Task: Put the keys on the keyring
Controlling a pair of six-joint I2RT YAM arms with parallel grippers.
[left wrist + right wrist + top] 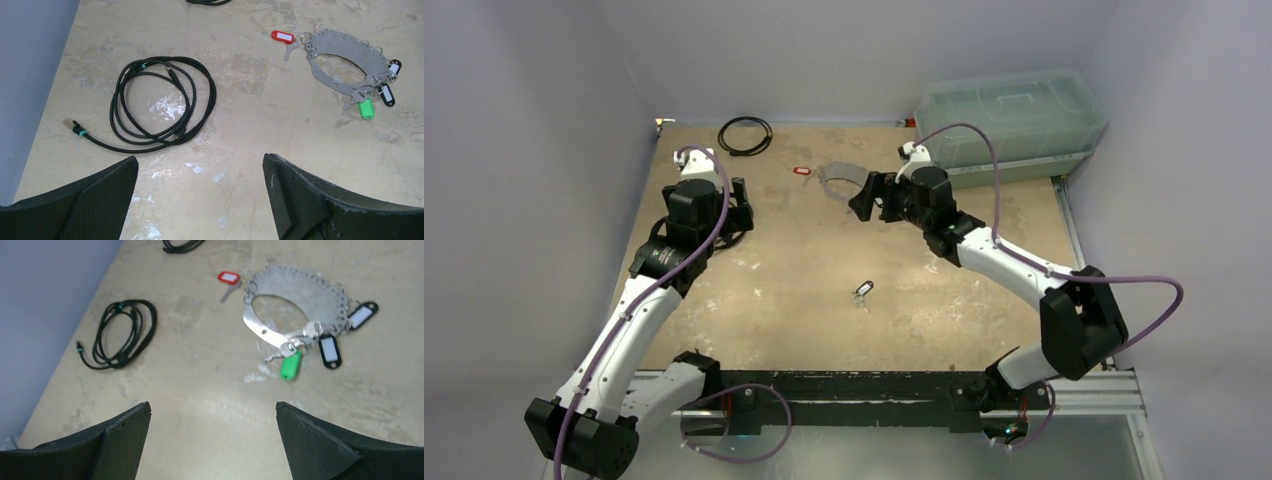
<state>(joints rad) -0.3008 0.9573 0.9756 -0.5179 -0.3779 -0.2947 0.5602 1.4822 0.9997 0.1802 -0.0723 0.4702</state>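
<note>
Right gripper (212, 412) is spread wide with nothing between the jaws, hovering just short of the keyring (300, 285). Left gripper (200, 160) is also wide apart and empty, above bare tabletop (240, 130) near the coiled cord (160, 102).

Keyring lies flat at the far middle of the tabletop. Green tag (290, 365) and two black tags (329, 351) bunch on the side nearest the right gripper. Red-tagged key (228, 277) sits against the opposite edge; cannot tell whether it is hooked on. One loose key (862, 291) lies alone mid-tabletop, well apart from the ring.

Risks, as judged:
- Ring is thin and flat on the surface, so the gripper may skid over the rim and shove it rather than lift it.
- Closing near the tag cluster could pinch a tag, not the ring.
- Loose key is tiny beside the gripper. It is easily nudged away or picked up crooked, which would spoil threading.
</note>
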